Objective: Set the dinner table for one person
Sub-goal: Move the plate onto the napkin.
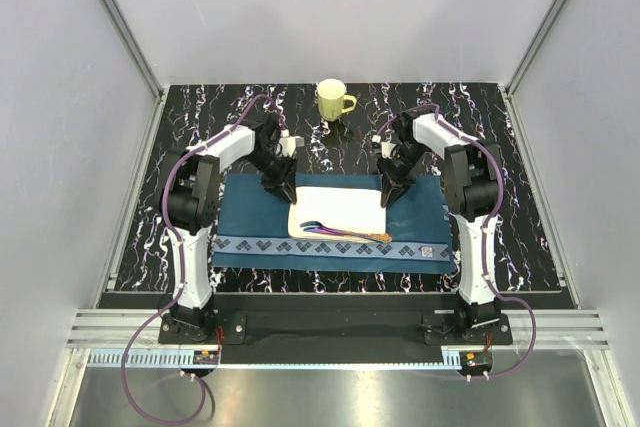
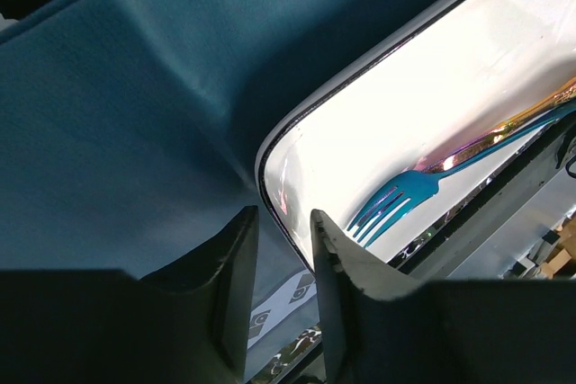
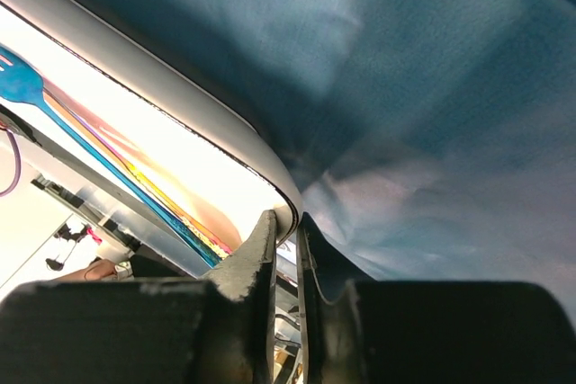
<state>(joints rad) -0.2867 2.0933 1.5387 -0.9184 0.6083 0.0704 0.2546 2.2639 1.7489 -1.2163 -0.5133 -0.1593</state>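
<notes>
1 plate (image 1: 335,205) holding cutlery (image 1: 345,232), 1 mug (image 1: 333,99), 1 mat (image 1: 250,219). R jaws pinch plate rim; L jaws straddle it, grip unclear.

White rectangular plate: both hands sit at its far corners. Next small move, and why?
Probably close the left hand fully on the rim of the white rectangular plate: its fingers straddle the corner with a gap, while the right hand looks pinched. Lifting might tip the blue fork.
</notes>
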